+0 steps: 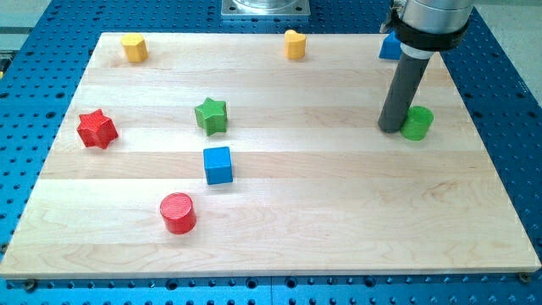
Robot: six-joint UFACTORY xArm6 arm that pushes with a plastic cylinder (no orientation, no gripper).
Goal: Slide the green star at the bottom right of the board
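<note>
Wooden board (279, 246), green star (211, 115), blue cube (218, 165) below

The arm enters at the view's top right, where only its lowest part shows: a broad grey cylindrical housing ringed by a black collar, cut off by the frame's upper edge. From the collar a straight dark grey rod descends, leaning slightly toward the view's left as it goes down. The rod's lower end, the tip (390, 129), rests on the pale wooden tabletop (339, 212) in its right half, toward the upper part.
</note>
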